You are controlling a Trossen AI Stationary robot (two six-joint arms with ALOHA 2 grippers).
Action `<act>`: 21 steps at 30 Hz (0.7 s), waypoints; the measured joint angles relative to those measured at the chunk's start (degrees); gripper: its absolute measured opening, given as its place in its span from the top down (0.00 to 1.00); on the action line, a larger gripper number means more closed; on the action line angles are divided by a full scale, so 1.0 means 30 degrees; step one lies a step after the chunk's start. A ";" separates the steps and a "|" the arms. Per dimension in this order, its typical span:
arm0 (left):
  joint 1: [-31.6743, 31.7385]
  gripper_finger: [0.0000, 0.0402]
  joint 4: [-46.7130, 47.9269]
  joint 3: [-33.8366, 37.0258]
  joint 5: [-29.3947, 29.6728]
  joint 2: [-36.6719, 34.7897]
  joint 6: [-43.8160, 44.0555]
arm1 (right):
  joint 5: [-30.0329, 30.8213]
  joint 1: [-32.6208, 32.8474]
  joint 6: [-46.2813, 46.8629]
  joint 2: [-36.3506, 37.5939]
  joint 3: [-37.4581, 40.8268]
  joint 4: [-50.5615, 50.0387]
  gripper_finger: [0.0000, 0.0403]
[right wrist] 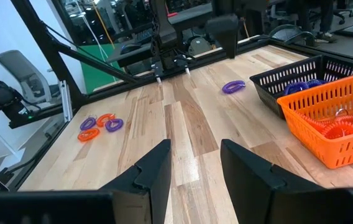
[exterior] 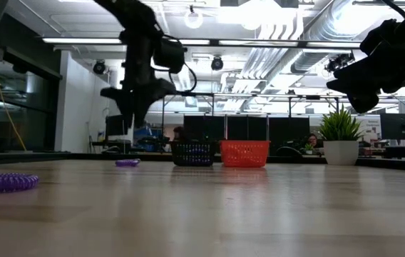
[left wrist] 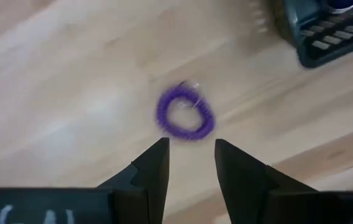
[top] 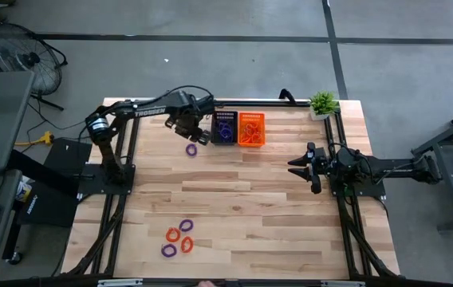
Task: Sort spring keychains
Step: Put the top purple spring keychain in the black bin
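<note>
Purple and coiled, a single spring keychain [top: 191, 149] lay flat on the pale wooden table [top: 242, 199], just beside the black slotted plastic basket [top: 224, 127] but outside it. The left gripper [top: 185, 127] hovered above that ring with its two dark fingers [left wrist: 151, 168] parted and nothing between them; in the left wrist view the ring sat just ahead of the gap. The step in hand looked like a pick of this stray purple ring. The next move would probably call for a straight descent so the fingers straddle one side of the coil, then a close, a lift, and a short carry over the black basket's rim.

That black basket already held purple rings. The orange slotted plastic basket [top: 251, 129], touching it on the side nearer the right arm, held orange rings. A small cluster of orange and purple keychains [top: 178, 238] waited well apart, near the table's front edge, so the sorting seemed only partly done.

The right gripper [top: 302, 166] waited at the right edge of the table, fingers apart and empty.
</note>
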State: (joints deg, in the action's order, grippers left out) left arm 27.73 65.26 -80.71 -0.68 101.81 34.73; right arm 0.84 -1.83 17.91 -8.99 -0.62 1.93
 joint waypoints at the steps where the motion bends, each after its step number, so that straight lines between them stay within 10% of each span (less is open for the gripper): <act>1: 0.0000 0.69 -0.0724 0.0638 -0.0171 -0.0217 0.0237 | 0.0007 -0.0006 0.0007 0.0000 0.0000 0.0000 0.67; 21: 0.0307 0.69 -0.5124 0.5716 -0.0413 -0.0505 0.1026 | 0.0007 -0.0003 0.0003 0.0000 0.0000 0.0000 0.67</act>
State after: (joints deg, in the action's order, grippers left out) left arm 28.65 49.88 -63.56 -1.92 100.29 37.81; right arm 0.86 -1.84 17.92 -8.99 -0.62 1.93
